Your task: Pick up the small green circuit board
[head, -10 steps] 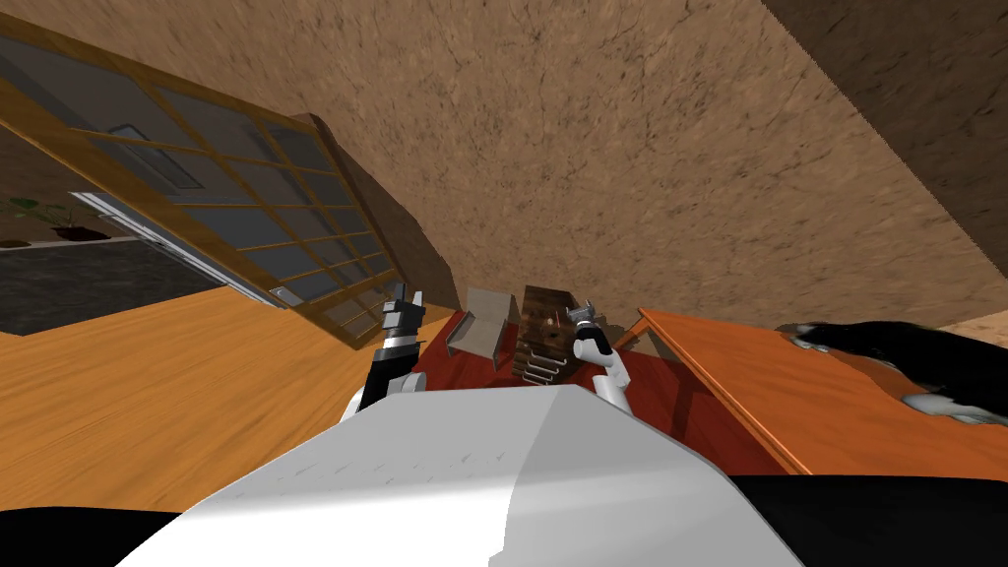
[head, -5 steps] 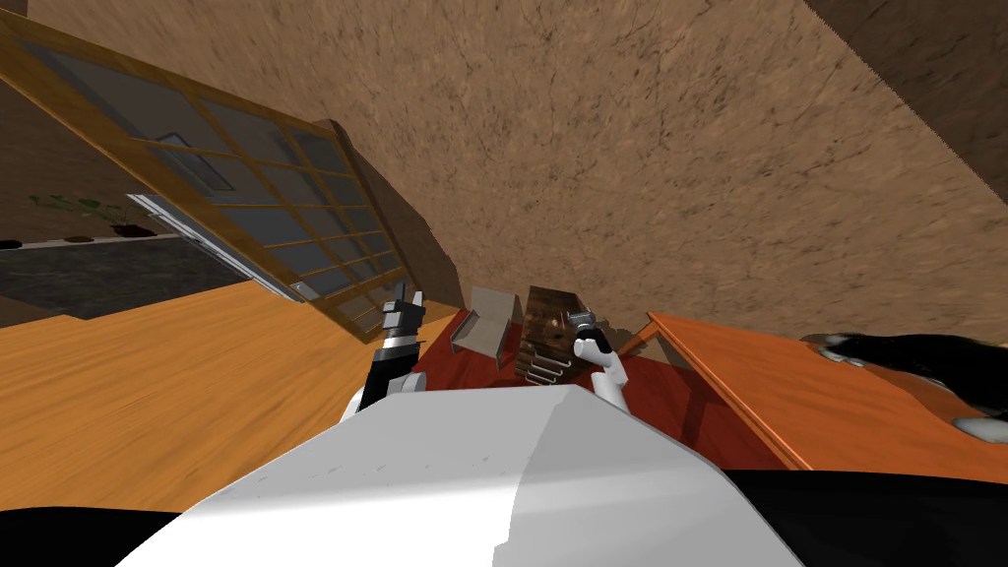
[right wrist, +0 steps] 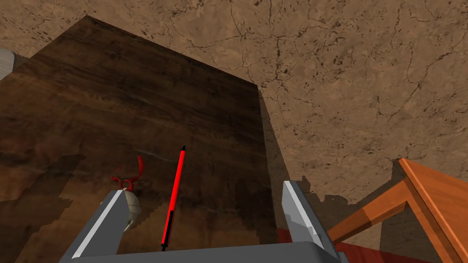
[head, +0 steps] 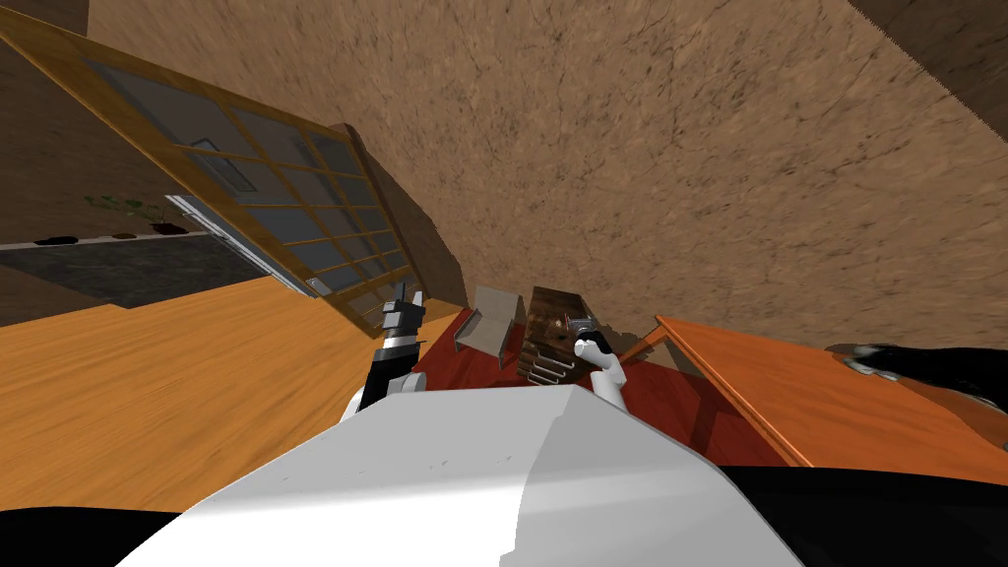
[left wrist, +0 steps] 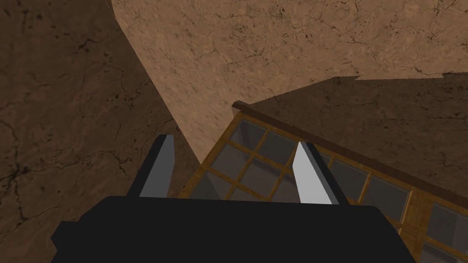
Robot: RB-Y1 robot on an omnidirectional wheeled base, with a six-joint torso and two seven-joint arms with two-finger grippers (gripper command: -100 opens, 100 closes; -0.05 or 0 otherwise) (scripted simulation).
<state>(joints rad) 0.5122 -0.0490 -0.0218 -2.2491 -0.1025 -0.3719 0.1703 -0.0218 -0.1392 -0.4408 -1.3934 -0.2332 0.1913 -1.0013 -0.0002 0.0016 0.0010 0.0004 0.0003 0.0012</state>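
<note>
1. Chest point(head: 549, 333): dark wood, pale drawer handles on its front. Stands on a red rug point(head: 679, 394), close to the brown wall.
2. Right gripper point(right wrist: 202, 187): over the chest's top, fingers spread apart, pressing on nothing.
3. Pen point(right wrist: 174, 201): red with dark ends. Lies flat on the chest's top, in line with the gap between the right gripper's fingers.
4. White lump point(right wrist: 131, 204): has a red curl on it. On the chest's top, just beside one right finger.
5. Circuit board: I cannot tell where it lies on or about the chest.
6. Left gripper point(left wrist: 233, 140): left of the chest and apart from it, raised, fingers spread, empty.
7. Table point(head: 787, 394): orange, near the chest's right side.
8. Pale piece point(head: 487, 325): angular, just left of the chest.
9. Door point(head: 276, 197): wood frame with glass panes, farther left of the chest.
10. Black-and-white shape point(head: 925, 364): on the table, well apart from the chest.
</note>
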